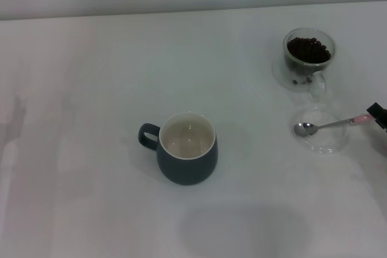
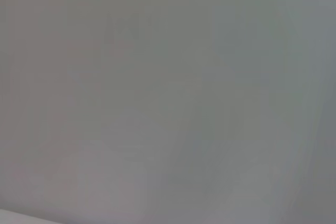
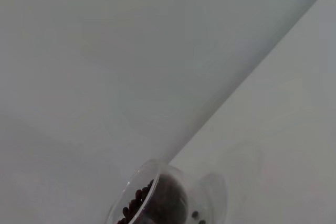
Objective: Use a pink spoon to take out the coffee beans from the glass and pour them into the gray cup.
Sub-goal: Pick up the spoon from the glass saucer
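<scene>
**A small black bit of the robot**

Only a tiny part of the robot can be seen. The right gripper (image 1: 379,116) shows as a small black piece at the right edge of the head view. It looks dark and blocky, with flat sides and a sharp corner. No cables, screws or markings can be made out on it.

The bench (image 1: 91,197) holds one gray mug (image 1: 187,156), one glass cup (image 1: 307,58) of many coffee beans (image 1: 308,49), one clear dish (image 1: 320,132) and one spoon (image 1: 329,125).
</scene>
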Robot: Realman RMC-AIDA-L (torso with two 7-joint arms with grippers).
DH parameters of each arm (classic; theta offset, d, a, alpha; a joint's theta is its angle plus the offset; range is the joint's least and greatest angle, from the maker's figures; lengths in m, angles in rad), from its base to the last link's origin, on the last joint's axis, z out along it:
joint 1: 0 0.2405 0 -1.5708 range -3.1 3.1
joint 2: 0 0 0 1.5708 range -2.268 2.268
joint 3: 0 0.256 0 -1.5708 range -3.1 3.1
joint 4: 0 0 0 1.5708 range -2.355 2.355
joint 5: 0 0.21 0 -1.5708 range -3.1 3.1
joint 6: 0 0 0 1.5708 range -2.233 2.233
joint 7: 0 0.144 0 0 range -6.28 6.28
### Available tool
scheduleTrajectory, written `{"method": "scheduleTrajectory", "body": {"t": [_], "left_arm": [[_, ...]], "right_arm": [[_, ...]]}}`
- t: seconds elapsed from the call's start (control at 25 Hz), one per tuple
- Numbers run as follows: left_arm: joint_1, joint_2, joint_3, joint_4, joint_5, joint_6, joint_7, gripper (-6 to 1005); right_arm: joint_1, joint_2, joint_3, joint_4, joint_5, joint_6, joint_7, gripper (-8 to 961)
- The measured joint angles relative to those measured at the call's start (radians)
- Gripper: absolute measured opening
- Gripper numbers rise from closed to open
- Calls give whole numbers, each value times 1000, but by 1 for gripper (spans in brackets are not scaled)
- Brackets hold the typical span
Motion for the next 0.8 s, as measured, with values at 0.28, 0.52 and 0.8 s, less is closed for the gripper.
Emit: {"method": "scheduleTrajectory", "body": {"t": [0.28, 0.52, 0.8], "left_arm": [[2, 0, 0, 0, 0, -1, 0, 808], [2, 0, -3, 0, -3, -1, 0, 807], [-2, 2, -7, 0, -6, -6, 0, 807]], "right_arm": [[20, 0, 0, 2, 0, 0, 2, 542], [25, 0, -14, -6, -2, 1, 32, 459], [26, -3, -23, -8, -2, -2, 52, 290]]}}
